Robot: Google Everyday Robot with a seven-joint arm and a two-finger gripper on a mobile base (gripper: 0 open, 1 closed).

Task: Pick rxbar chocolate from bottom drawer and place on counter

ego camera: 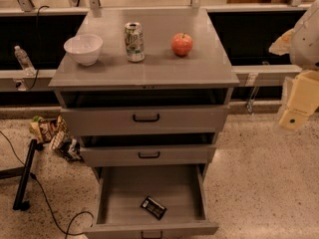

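The rxbar chocolate (153, 207) lies flat in its black wrapper on the floor of the bottom drawer (124, 193), near the front and slightly right of centre. The bottom drawer is pulled fully out, and the two shallower drawers above it are partly open. The counter (149, 68) is the grey top of the cabinet. My gripper (297, 108), cream-coloured, hangs at the right edge of the camera view. It is beside the cabinet above counter height, far from the bar and holding nothing that I can see.
On the counter stand a white bowl (83, 49) at the left, a soda can (134, 42) in the middle and a red apple (182, 44) at the right. Snack bags (52, 133) lie on the floor left of the cabinet. A black stand with a cable (25, 176) is further left.
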